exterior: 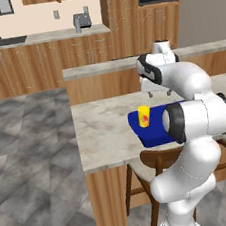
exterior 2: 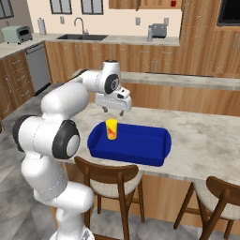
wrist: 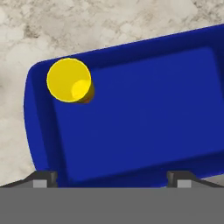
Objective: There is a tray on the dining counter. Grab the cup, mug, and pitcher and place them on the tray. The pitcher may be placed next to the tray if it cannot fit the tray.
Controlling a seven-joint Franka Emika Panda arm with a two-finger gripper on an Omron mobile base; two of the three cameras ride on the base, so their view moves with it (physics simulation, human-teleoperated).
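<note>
The yellow cup (exterior 2: 111, 129) stands upright inside the blue tray (exterior 2: 154, 156), in the corner at the tray's left end as the right base view shows it, close to the rim. From the hand view the cup (wrist: 69, 80) shows its round open mouth from above, in the upper left corner of the tray (wrist: 140, 113). The tray lies flat on the beige dining counter (exterior 2: 206, 140), near its front edge. The gripper (exterior 2: 114, 111) hangs above the tray's back rim, just behind and above the cup, apart from it, its jaws spread wide and holding nothing. Wooden stools (exterior 2: 110, 180) stand tucked under the counter's front edge. On the far worktop, beside the sink (exterior 2: 80, 36), sits a grey toaster (exterior 2: 158, 31)
</note>
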